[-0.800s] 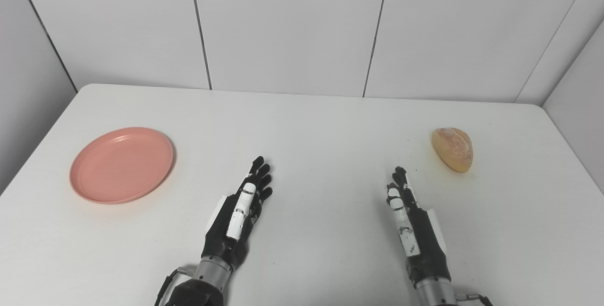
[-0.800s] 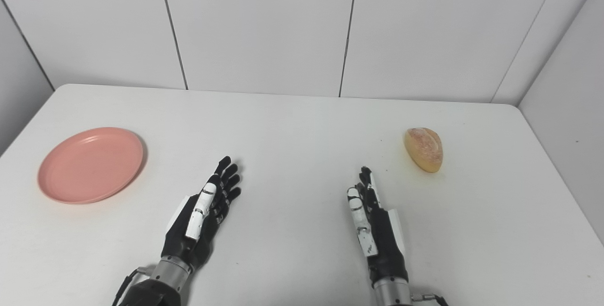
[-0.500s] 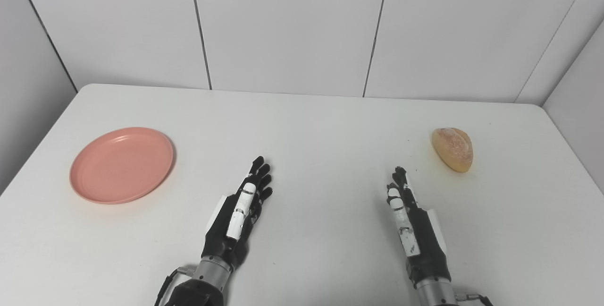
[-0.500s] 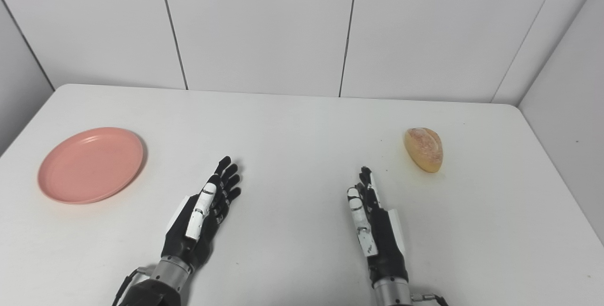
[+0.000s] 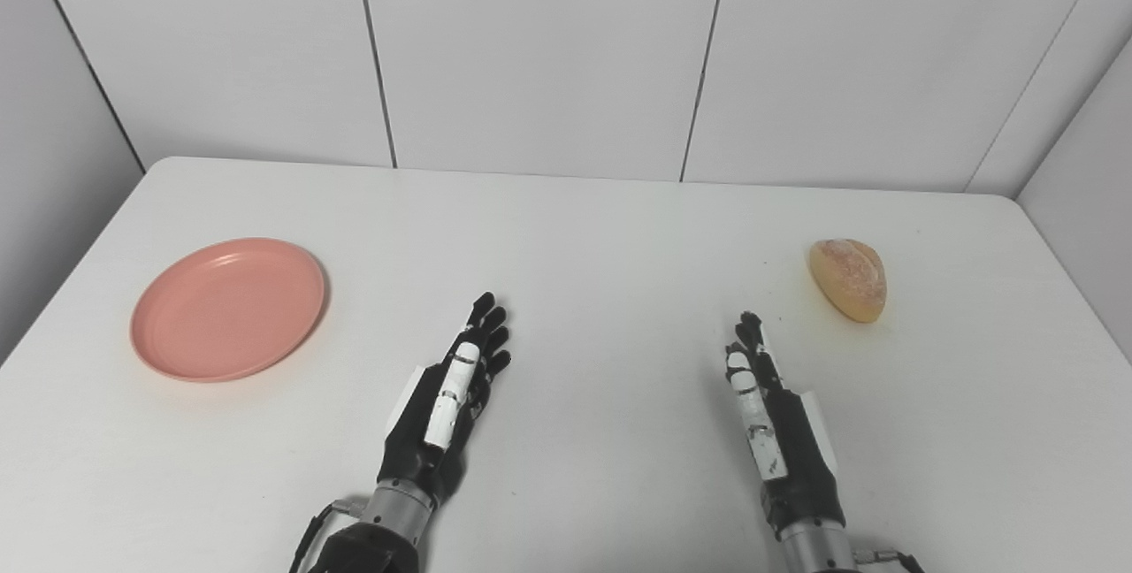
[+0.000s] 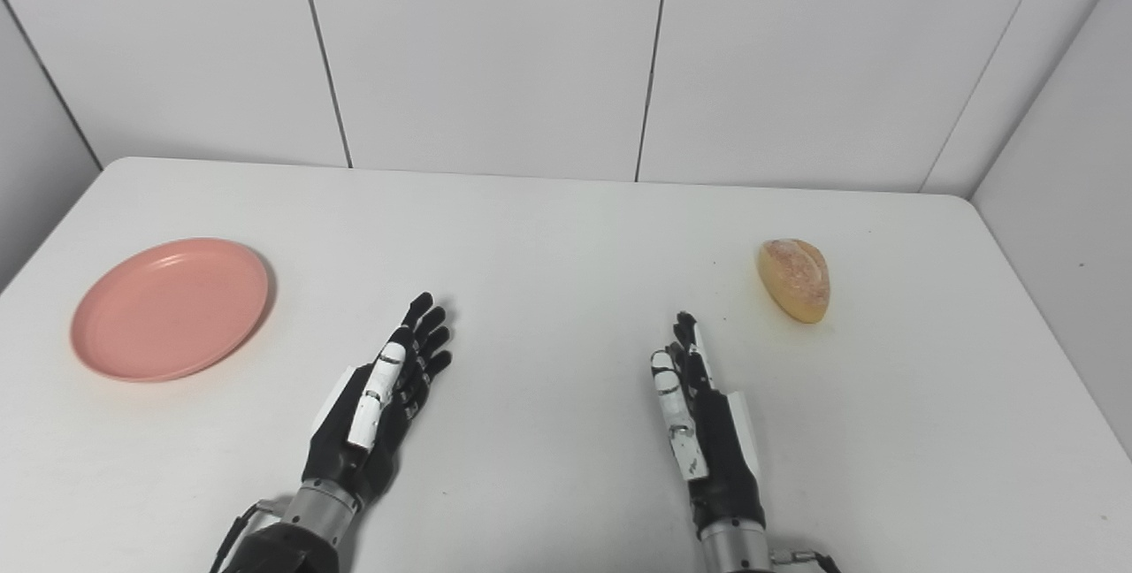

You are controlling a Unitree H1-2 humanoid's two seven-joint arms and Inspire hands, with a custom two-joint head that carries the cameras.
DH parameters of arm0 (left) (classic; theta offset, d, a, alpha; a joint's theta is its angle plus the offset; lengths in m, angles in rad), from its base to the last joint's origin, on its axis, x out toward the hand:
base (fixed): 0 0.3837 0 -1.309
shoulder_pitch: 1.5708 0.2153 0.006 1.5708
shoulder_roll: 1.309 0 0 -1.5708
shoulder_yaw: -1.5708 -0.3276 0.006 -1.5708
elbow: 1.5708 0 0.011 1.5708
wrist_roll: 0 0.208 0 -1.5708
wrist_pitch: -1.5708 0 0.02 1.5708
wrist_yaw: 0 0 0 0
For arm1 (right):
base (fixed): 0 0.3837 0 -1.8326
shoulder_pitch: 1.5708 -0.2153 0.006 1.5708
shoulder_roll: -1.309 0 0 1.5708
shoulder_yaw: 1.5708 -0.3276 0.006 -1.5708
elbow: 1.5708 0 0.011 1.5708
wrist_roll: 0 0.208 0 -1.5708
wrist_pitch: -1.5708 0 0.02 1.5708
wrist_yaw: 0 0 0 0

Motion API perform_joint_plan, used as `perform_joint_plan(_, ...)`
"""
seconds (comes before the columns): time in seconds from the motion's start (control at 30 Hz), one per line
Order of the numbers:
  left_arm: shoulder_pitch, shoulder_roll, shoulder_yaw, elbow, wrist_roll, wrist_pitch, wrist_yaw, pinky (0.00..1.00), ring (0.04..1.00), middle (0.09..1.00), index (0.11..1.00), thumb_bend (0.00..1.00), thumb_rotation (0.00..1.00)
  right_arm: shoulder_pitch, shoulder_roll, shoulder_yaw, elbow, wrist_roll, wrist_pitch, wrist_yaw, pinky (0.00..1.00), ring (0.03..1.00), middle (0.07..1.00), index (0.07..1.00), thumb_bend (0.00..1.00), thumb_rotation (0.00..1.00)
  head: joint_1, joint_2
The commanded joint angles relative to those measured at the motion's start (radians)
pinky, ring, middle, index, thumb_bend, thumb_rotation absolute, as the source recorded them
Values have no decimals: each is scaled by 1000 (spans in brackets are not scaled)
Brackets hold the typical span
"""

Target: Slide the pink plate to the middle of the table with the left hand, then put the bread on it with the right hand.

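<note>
1. A round, shallow pink plastic plate [image 5: 228,308] was seen empty at nine o'clock on the white table [image 5: 601,237].
2. A small, oval, golden-crusted bread roll [image 5: 849,278] was seen at three o'clock, well apart from the plate.
3. The black-and-white left hand [image 5: 451,396] and right hand [image 5: 768,409] were held at six o'clock, fingers extended, nothing grasped.

One pink plate [image 5: 228,308], one bread [image 5: 848,278] — two hands [image 5: 447,396].
</note>
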State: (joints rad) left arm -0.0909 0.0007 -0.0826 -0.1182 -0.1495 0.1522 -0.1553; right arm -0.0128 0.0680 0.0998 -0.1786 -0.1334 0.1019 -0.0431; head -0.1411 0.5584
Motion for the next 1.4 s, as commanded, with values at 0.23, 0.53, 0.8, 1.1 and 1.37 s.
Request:
perform_joint_plan(0.23,-3,-22,-18,12,13,-35,3,1000,999,1000,1000,420,1000,-2,-12,-16,-20,50,-67,17,976,986,1000,1000,291,1000,107,-36)
perform_joint_plan(0.53,6,-76,-61,74,67,-115,27,1000,1000,1000,1000,378,1000,15,-73,-46,7,129,-133,67,1000,1000,1000,1000,276,1000,289,-118)
perform_joint_plan(0.8,2,-103,-77,126,104,-151,42,1000,1000,1000,1000,386,1000,18,-99,-59,38,171,-192,96,1000,1000,1000,1000,246,1000,368,-171)
perform_joint_plan(1.1,1,-124,-78,151,138,-170,66,1000,995,1000,1000,367,1000,17,-104,-66,47,191,-201,108,1000,1000,1000,1000,217,1000,379,-184)
perform_joint_plan(1.37,-2,-121,-79,154,137,-174,60,1000,997,1000,1000,373,1000,20,-99,-65,33,173,-197,98,1000,1000,1000,1000,190,1000,380,-182)
